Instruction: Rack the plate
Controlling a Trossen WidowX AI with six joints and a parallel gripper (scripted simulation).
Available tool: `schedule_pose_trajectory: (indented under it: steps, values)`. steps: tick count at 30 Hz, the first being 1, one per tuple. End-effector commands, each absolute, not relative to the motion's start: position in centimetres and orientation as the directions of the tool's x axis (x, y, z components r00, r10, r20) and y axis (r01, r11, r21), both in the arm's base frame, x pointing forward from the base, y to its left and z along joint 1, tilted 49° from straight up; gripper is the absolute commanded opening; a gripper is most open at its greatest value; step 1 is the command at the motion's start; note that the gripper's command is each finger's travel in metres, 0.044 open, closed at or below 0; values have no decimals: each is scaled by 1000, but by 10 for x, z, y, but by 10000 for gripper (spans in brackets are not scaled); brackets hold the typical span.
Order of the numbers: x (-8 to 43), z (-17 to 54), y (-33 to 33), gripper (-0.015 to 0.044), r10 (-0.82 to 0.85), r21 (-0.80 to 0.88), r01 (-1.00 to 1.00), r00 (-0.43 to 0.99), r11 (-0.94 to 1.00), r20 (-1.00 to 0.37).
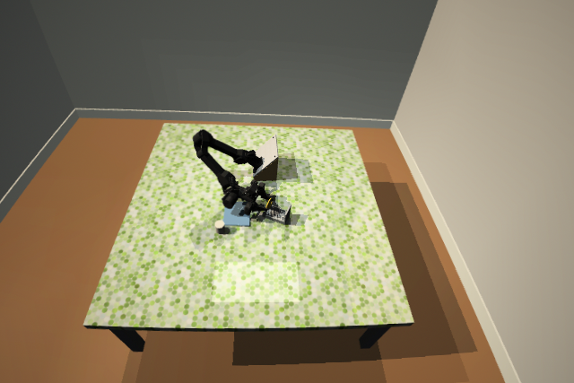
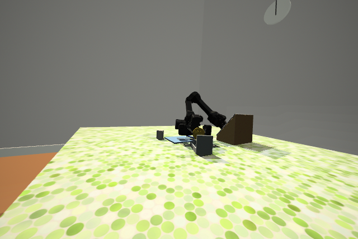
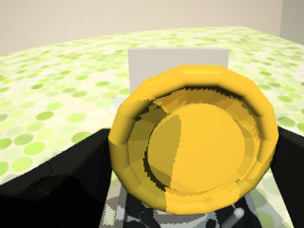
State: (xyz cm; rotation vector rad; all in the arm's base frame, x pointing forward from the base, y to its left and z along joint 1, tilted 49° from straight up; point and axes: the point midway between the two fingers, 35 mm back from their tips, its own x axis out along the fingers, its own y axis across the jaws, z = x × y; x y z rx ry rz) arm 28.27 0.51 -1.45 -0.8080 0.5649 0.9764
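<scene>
The yellow plate (image 1: 268, 203) (image 2: 198, 132) (image 3: 199, 147) stands roughly upright between the fingers, its round face towards the wrist camera. My gripper (image 1: 267, 201) (image 2: 197, 132) (image 3: 193, 138) is shut on the plate, a black finger at each side of its rim. The grey dish rack (image 1: 279, 214) (image 2: 204, 145) (image 3: 178, 57) has a tall end panel beyond the plate. The plate is at the rack's arm-side end. Some rack rails and a peg show below it in the wrist view. The plate hides much of the rack, and I cannot tell whether its lower rim touches it.
A flat blue square (image 1: 237, 216) (image 2: 174, 139) lies under and beside the arm. A small cylinder (image 1: 220, 224) (image 2: 159, 134) stands past it. A large box (image 1: 268, 154) (image 2: 243, 129) with a sloping face stands on the other side, close to the arm's base.
</scene>
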Motion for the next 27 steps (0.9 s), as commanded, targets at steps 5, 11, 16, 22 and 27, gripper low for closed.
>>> schedule_pose_trajectory:
  steps: [5,11,16,22,27]
  values:
    - [289,-23,12,0,499,-337,-886,459,318,-735]
    - [289,-36,-4,0,499,-337,-887,458,317,-736]
    - [288,-33,0,0,494,-331,-887,455,321,-741]
    - [288,-33,0,0,494,-331,-887,455,321,-741]
    - [288,-33,0,52,494,-334,-887,456,318,-740]
